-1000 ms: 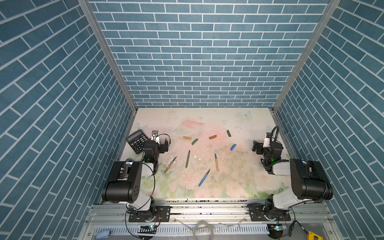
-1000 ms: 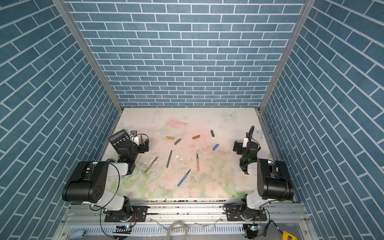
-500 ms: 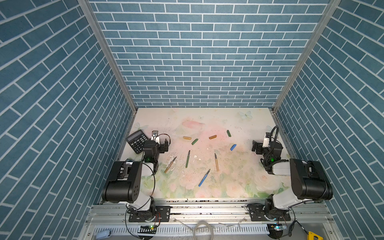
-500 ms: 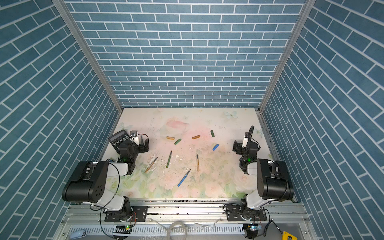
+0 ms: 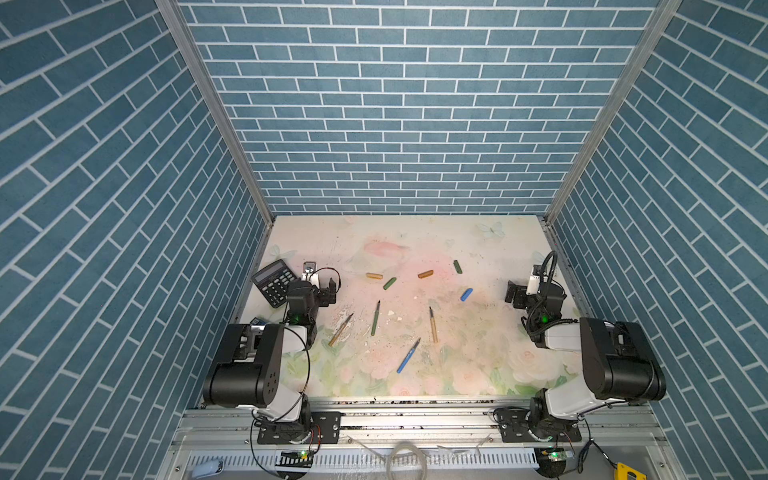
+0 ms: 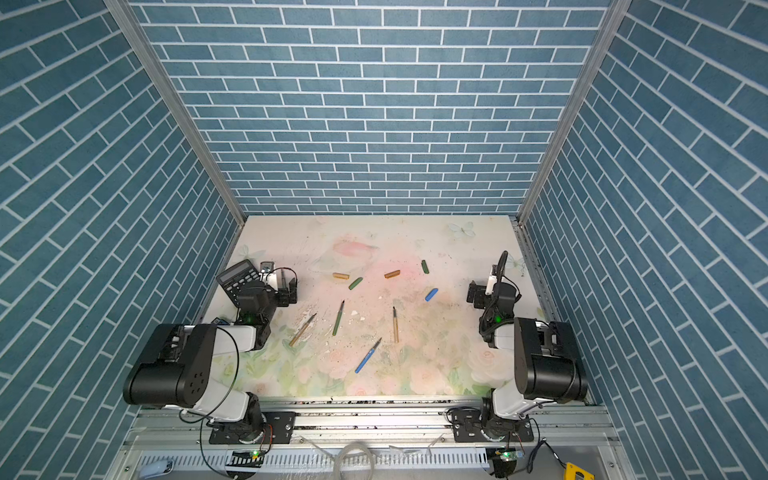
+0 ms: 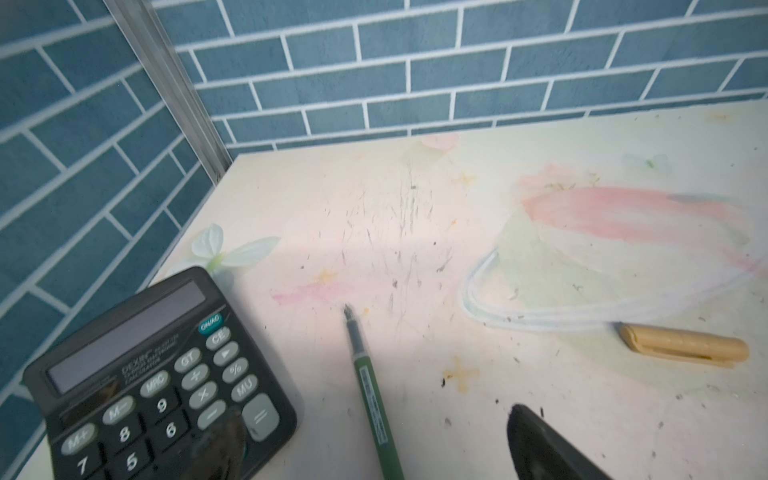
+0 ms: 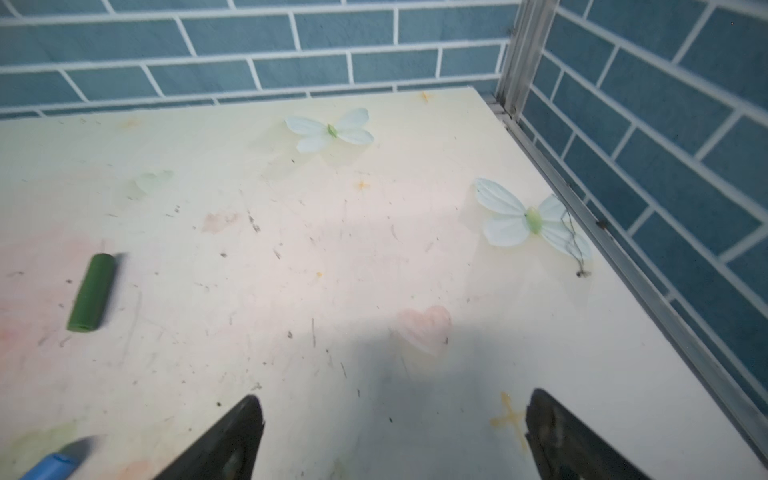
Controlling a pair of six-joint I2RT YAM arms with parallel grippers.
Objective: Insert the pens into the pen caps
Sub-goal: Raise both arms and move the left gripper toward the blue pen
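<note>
Five pens are counted, none capped. In the left wrist view, a dark green pen (image 7: 374,399) lies at the left side of the table (image 5: 498,249). Four more show in both top views, spread apart at mid-table: the left tan pen (image 5: 340,330), the green pen (image 5: 375,320), the right tan pen (image 5: 433,326) and the blue pen (image 5: 407,357). Five pen caps lie loose in a rough row farther back, each clear of every pen: the tan-gold cap (image 5: 374,275), green cap (image 5: 389,283), orange-brown cap (image 5: 425,274), dark green cap (image 5: 457,267) and blue cap (image 5: 466,294). The left gripper (image 7: 370,419) has its jaws spread wide, and the dark green pen runs between its fingers with the dark tip toward the back wall. Neither finger touches that pen. The right gripper (image 8: 395,399) also has its jaws wide apart and grips nothing. It is low over bare table near the right edge, with the dark green cap and the blue cap off to its inner side. A black calculator (image 5: 275,282) sits at the left edge just beside the dark green pen, and one left finger overlaps it in the wrist view. White flecks (image 5: 390,313) litter the surface around the green pen.
</note>
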